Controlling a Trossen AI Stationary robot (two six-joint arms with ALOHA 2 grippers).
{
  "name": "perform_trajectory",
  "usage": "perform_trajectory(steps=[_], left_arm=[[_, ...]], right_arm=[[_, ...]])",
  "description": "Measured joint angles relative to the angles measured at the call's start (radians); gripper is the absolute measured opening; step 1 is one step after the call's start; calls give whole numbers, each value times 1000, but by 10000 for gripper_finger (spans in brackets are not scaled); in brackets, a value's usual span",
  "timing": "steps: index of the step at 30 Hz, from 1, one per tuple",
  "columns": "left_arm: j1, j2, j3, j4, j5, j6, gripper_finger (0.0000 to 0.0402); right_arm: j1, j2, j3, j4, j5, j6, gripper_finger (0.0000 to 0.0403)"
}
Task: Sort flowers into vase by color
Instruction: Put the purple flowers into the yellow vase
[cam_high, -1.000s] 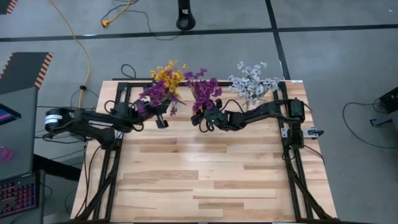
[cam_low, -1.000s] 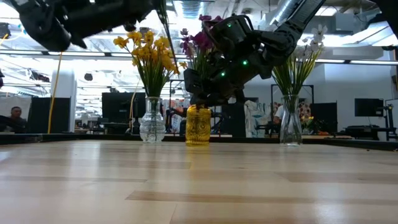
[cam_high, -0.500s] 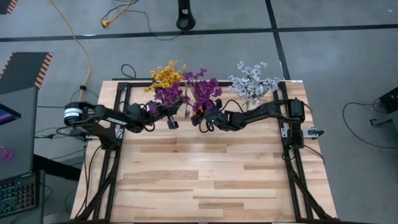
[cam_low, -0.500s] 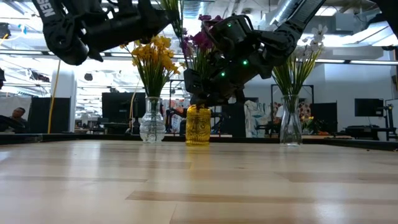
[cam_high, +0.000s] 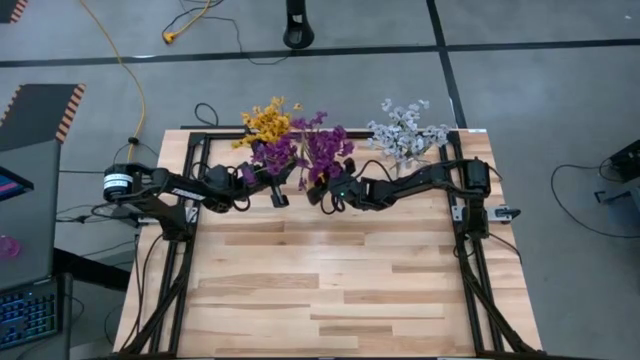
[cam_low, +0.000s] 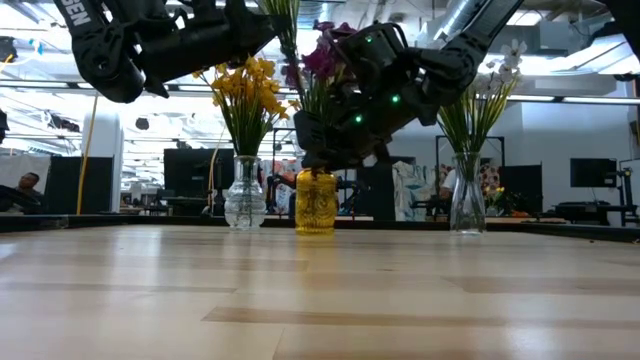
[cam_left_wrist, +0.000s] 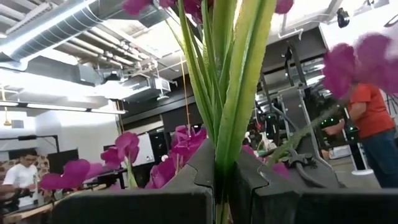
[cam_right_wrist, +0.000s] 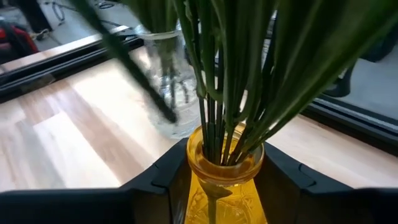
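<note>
Insertion step: our left gripper (cam_left_wrist: 224, 186), clamped on purple flowers (cam_high: 272, 152), hovers at eleven o'clock of the yellow vase (cam_low: 316, 203), which our right gripper (cam_right_wrist: 227, 180) clasps. Next, we judge, stems must drop into its mouth.

Bright overhead light; low view backlit, wrist foregrounds perhaps blurred.

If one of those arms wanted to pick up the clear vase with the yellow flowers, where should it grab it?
Probably the narrow neck of the clear vase, approached level from the table's open front. It stands upright, the body bulges below, and the yellow flowers spread above.
</note>
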Motion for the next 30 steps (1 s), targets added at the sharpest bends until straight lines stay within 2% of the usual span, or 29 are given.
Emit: perform_trajectory(steps=[22,30], left_arm=[[0,0,0,-66,3,18,0],[0,-1,0,-142,4,19,0]], right_arm=[[21,0,0,-1,-47,-46,180],[30,0,0,-2,-53,-48,178]])
